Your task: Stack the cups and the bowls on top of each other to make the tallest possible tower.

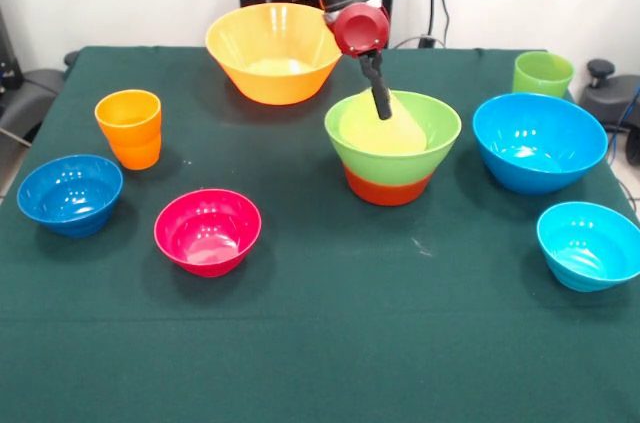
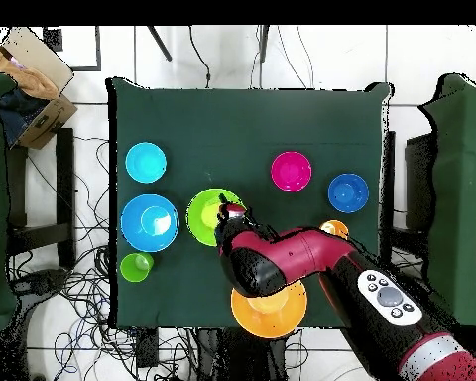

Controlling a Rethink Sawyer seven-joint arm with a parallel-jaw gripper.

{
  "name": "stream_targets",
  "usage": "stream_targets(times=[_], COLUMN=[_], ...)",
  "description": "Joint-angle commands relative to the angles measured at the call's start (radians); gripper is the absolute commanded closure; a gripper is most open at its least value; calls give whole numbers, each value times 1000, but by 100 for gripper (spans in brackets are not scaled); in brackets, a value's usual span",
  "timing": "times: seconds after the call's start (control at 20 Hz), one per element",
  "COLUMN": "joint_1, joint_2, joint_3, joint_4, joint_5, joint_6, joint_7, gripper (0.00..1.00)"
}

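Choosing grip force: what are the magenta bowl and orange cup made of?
Both look like glossy moulded plastic. The magenta bowl shows bright highlights inside; the orange cup has a smooth sheen with faint ribbing. Thickness and stiffness cannot be judged.

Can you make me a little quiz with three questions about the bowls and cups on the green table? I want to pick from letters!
1. Where does the light green bowl sit?
A. inside the orange-red bowl
B. inside the magenta bowl
C. upside down on the cloth

2. How many blue or cyan bowls are on the table?
A. one
B. three
C. five

3. How does the orange cup stand?
A. on its side
B. upside down
C. upright, mouth up

Answers:
1 A, the orange-red bowl shows beneath the green one.
2 B, the big blue bowl, the small dark blue bowl and the small cyan bowl.
3 C, its open rim faces up.
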Motion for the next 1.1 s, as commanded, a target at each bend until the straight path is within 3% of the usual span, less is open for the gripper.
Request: stream_targets(times=[0.05, 0.25, 0.4, 0.6, 0.75, 1.1], joint_1=[-22, -12, 24, 50, 54, 64], joint_2=[-205, -382, -485, -512, -550, -529], joint_3=[107, 144, 126, 104, 109, 96], joint_4=[63, 101, 98, 95, 80, 50], joint_5=[166, 321, 406, 410, 454, 447], joint_6=[239, 384, 489, 505, 581, 605], joint_7=[147, 108, 86, 90, 65, 61], gripper=[0, 0, 0, 0, 0, 0])
